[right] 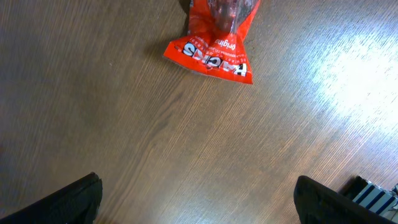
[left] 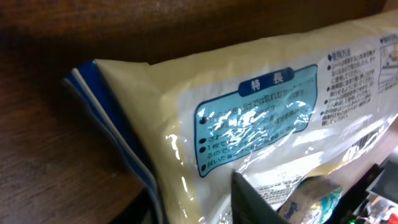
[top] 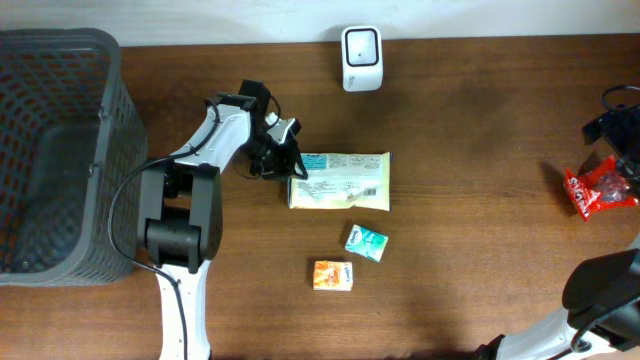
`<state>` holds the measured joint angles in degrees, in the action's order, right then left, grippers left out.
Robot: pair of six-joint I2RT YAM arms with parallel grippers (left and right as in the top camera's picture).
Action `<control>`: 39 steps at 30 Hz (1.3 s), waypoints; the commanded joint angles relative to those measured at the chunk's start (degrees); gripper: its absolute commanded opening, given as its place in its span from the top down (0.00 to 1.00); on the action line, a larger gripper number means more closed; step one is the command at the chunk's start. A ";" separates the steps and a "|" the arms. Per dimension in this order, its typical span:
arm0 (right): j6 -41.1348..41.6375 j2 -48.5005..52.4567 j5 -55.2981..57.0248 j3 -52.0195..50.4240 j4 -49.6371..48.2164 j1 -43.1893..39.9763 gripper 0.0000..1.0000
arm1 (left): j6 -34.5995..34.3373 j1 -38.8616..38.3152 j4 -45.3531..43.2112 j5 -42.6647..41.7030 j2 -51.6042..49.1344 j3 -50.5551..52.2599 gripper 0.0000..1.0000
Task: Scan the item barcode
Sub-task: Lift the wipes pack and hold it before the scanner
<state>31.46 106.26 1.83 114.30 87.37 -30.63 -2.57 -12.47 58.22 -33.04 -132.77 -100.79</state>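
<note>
Over on the left half of the table, seen from above, the left gripper sits right at the left end of the cream packet. That packet lies flat near mid-frame, below the white scanner at the top edge. Lower down lie a small teal packet and an orange packet, both apart from it. A dark mesh basket fills the far left, and a red snack bag lies at the right edge. From up here I cannot tell whether the fingers are pinching the packet's end.

From the left wrist, the cream packet fills most of the frame, blue-striped seal at the left, printed label facing the camera. One dark finger pokes up at the bottom; the grip is unclear here too.

From the right wrist, the right gripper hangs over bare wood, fingers spread wide with nothing between them, the red bag at the top of the frame.
</note>
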 commanded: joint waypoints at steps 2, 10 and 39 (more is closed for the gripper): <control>0.13 -0.02 0.11 -0.09 0.02 0.24 0.02 | 1.09 -0.26 -0.96 -0.02 -1.36 0.59 1.00; 0.13 -0.02 0.11 -0.09 0.02 0.24 0.01 | 1.11 0.98 6.93 6.62 2.64 -10.19 1.00; 0.13 -0.02 0.11 -0.09 0.02 0.24 0.02 | -1.88 -27.21 23.50 65.00 0.79 -32.26 1.00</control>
<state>31.48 106.26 1.83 114.30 87.37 -30.63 -2.44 -36.56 81.60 34.02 -127.90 -132.33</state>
